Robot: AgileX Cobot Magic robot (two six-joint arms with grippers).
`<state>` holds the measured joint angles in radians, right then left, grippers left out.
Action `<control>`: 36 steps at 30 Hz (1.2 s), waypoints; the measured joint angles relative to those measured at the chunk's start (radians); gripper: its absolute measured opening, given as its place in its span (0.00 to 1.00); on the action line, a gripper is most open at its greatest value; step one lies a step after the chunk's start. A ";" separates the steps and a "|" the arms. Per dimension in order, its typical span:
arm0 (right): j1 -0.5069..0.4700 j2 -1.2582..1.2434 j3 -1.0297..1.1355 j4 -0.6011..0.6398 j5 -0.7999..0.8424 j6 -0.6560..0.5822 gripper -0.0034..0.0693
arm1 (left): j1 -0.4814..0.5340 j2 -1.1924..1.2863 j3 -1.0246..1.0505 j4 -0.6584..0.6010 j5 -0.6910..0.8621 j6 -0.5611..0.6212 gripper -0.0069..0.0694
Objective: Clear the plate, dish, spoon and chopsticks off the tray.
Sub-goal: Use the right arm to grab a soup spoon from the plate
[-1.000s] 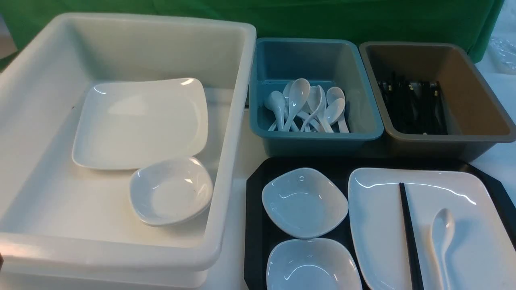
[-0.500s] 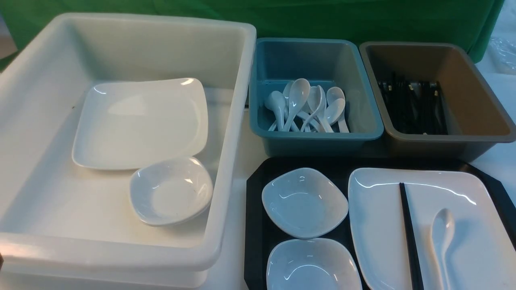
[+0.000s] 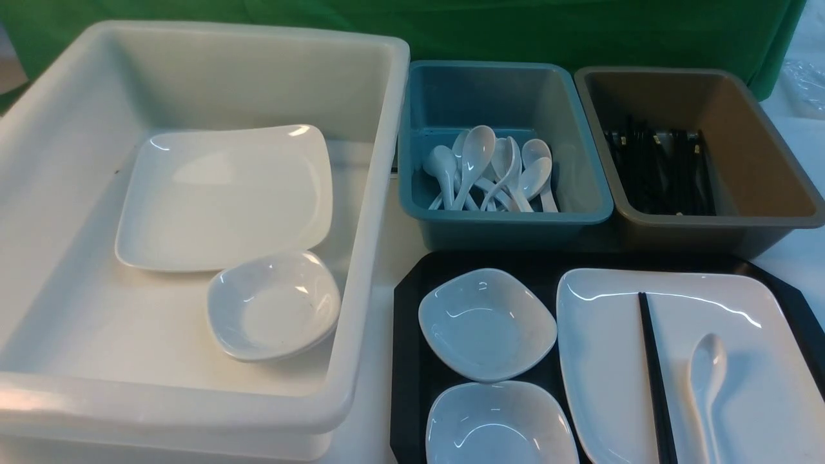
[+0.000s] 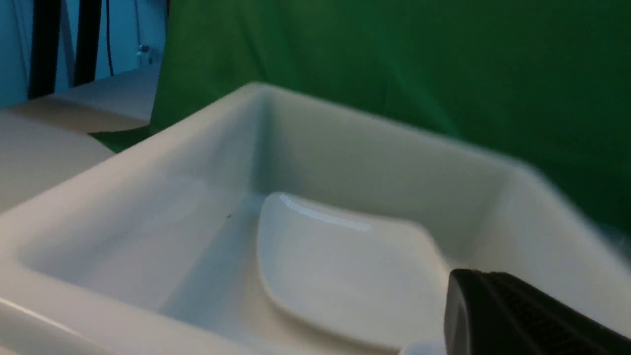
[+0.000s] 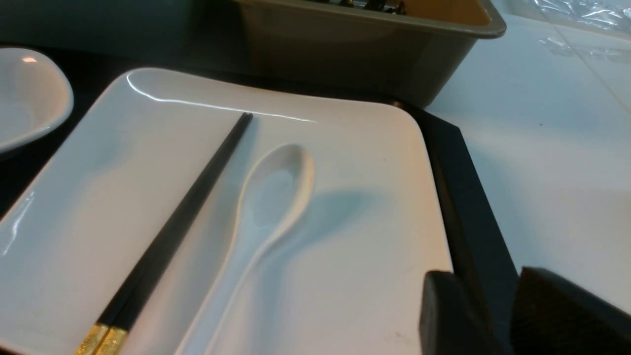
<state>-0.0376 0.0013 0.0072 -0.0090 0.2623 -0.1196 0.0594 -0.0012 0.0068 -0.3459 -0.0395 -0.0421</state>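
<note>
**TRAY LOADED, BOTH CLAWS EMPTY**

The right gripper [image 5: 493, 286] is hovering partly open, gripping nothing, above the 3 o'clock rim of the tray [image 3: 406, 335]. The left gripper [image 4: 478, 315] is sitting closed, with nothing visible in it, over the near side of the white tub [image 3: 380, 193].

On the tray, the near dish [image 3: 499, 425] is lying at 8 o'clock and the far dish [image 3: 486, 325] at 10 o'clock. The plate [image 3: 606, 361] is occupying the 3 o'clock half. It is carrying the chopsticks [image 3: 654, 367] and, at their 3 o'clock, the spoon [image 3: 706, 374].

Beyond the tray, the white tub is standing at 10 o'clock, the blue tub [image 3: 503, 90] at 12 and the brown tub [image 3: 754, 161] at 1.
</note>
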 joint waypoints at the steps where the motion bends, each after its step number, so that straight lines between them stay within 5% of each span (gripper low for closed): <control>1: 0.000 0.000 0.000 0.000 0.000 0.000 0.38 | 0.000 0.000 0.000 -0.030 -0.035 -0.014 0.12; 7: 0.000 0.000 0.000 0.009 -0.041 0.014 0.38 | 0.000 0.000 0.000 -0.066 -0.195 -0.102 0.12; 11: 0.001 0.000 0.000 0.124 -0.289 0.323 0.38 | 0.000 0.000 0.000 0.002 -0.438 -0.350 0.12; 14: 0.001 0.000 0.000 0.152 -0.429 0.530 0.38 | 0.000 0.009 -0.058 0.116 -0.502 -0.431 0.12; 18: 0.001 0.000 0.000 0.168 -0.561 0.626 0.38 | 0.000 0.096 -0.286 0.360 -0.369 -0.538 0.12; 20: 0.001 0.000 0.000 0.170 -0.580 0.572 0.38 | 0.000 0.244 -0.521 0.525 -0.099 -0.671 0.12; 22: 0.001 0.000 0.000 0.171 -0.598 0.576 0.38 | 0.000 0.298 -0.597 0.542 0.039 -0.684 0.12; 25: 0.005 0.000 -0.010 0.165 -0.637 0.596 0.38 | 0.000 0.473 -0.799 0.503 0.375 -0.513 0.12; 29: 0.051 0.057 -0.231 0.099 -0.326 0.558 0.31 | 0.000 0.721 -0.971 0.303 0.777 -0.183 0.12; 36: 0.152 0.448 -0.680 0.042 0.409 0.291 0.11 | 0.000 1.045 -1.008 -0.075 0.941 0.194 0.12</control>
<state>0.1143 0.4498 -0.6731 0.0331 0.6717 0.1712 0.0594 1.0442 -1.0015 -0.4204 0.9015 0.1519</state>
